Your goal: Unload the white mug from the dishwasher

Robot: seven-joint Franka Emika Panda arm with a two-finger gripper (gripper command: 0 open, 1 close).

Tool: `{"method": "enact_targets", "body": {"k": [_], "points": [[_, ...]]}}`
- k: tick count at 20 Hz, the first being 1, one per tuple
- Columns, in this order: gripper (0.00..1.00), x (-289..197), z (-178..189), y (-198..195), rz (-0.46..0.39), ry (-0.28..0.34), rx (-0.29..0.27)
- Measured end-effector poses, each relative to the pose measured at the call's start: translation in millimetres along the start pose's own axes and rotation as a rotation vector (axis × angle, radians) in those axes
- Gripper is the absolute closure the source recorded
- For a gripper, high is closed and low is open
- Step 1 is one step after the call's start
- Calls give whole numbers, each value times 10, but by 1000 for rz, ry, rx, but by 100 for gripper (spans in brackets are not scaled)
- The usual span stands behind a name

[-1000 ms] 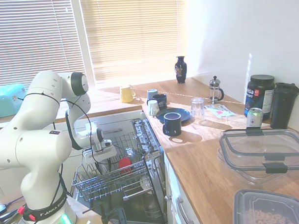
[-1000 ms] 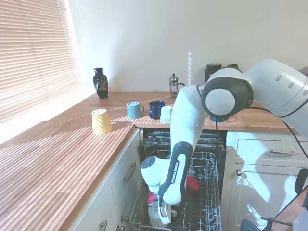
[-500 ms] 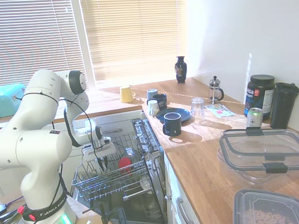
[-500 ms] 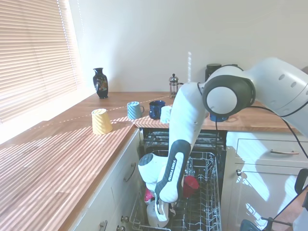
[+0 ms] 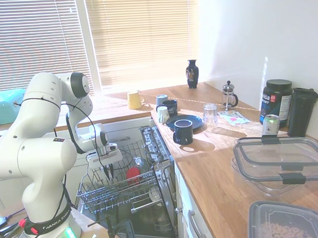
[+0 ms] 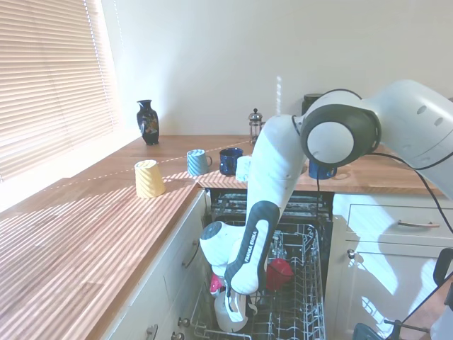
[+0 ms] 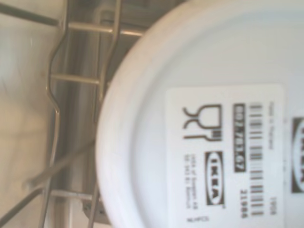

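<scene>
The gripper (image 6: pixel 239 306) is seen closed on the white mug (image 6: pixel 231 316), which is held upside down just above the wire rack (image 6: pixel 304 312) of the open dishwasher (image 5: pixel 151 203). In the wrist view the mug's base (image 7: pixel 213 123) fills most of the picture, a printed label (image 7: pixel 228 156) on it, with rack wires (image 7: pixel 57 109) beside it. A red cup (image 6: pixel 278 270) is seen in the rack near the arm. A yellow mug (image 6: pixel 148 178) stands on the counter (image 6: pixel 92 227).

I see a plain white ceramic mug (image 7: pixel 199 114) with a black-printed label on its base, above the silver-grey wire rack (image 7: pixel 71 95). Beside it sits a red cup (image 6: pixel 278 273).
</scene>
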State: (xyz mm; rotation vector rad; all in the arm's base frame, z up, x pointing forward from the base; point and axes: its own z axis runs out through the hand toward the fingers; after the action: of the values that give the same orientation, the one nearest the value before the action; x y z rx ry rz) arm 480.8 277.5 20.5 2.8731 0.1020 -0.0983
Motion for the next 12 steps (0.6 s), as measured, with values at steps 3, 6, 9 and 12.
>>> {"method": "enact_targets", "body": {"k": [3, 6, 9, 12], "points": [[100, -43, -268, 74, 29, 14, 8], [100, -84, -566, 171, 75, 36, 21], [100, -147, -850, 374, 122, 61, 22], [100, -255, -1167, 589, 169, 93, 24]]}}
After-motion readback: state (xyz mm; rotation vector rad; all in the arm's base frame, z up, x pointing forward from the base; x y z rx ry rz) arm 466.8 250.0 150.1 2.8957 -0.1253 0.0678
